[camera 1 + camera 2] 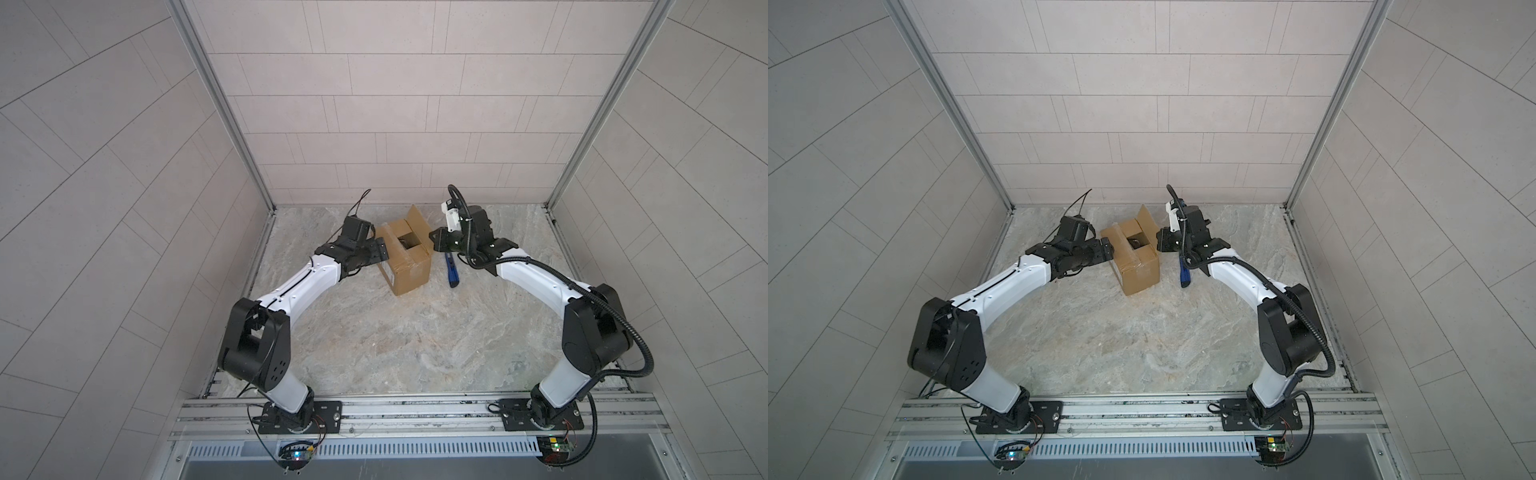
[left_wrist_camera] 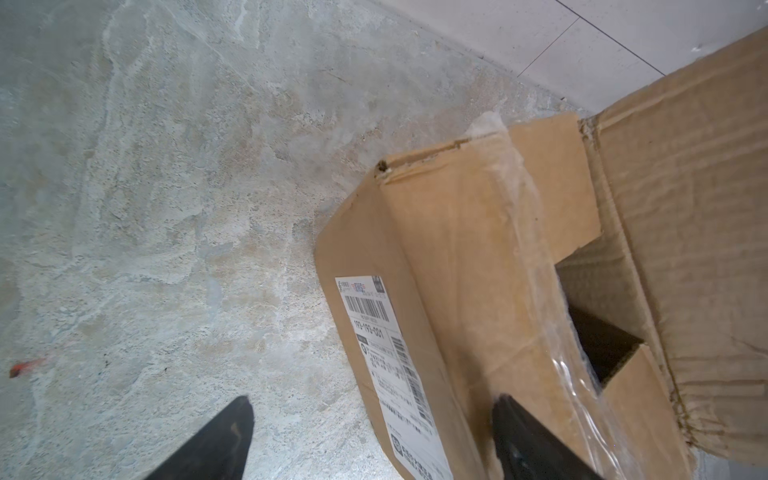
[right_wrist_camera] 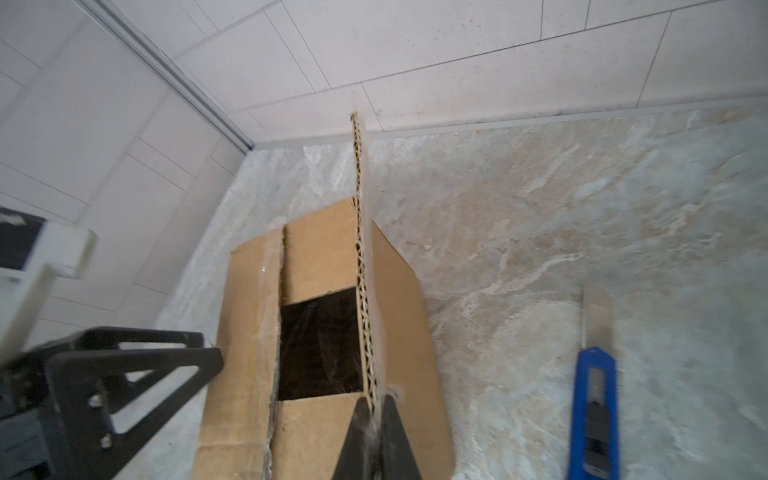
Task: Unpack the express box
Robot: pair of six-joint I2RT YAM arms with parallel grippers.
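The table (image 1: pixel 415 353) is carrying everything in play. The express box (image 1: pixel 409 266) is standing upright on it toward the far wall, between the two arms.

Progress, judged from the present layout: the top seam is showing as parted, so cutting is reading as done. Opening is partly done, and emptying is not yet begun.

The right flap (image 3: pixel 362 270) is standing nearly upright (the right wrist view is showing it edge-on). The left flap (image 2: pixel 465 257) is lying flat over its half of the top. The inner flaps (image 3: pixel 320 257) are lying folded at either end, leaving a square gap between them.

The right gripper (image 3: pixel 376 405) is pinching the near end of the raised flap, with its jaws closed onto the cardboard edge. The left gripper (image 2: pixel 374 401) is standing with jaws spread wide and is grasping nothing. One finger is lying over the flat flap and the other is hanging past the labelled side, above the table. Whether either finger is touching cardboard cannot be told.

The utility knife (image 1: pixel 452 272) is lying released on the table just beside the box, on the right arm's side, with its blade (image 3: pixel 596 316) extended.

The shipping label (image 2: pixel 386 353) is facing the left arm. Clear tape (image 2: pixel 536 257) is clinging along the flat flap's free edge.

A dark, glossy item (image 3: pixel 320 340) is showing through the gap and cannot be identified. Folding back the remaining flaps and lifting this item out are the steps left.
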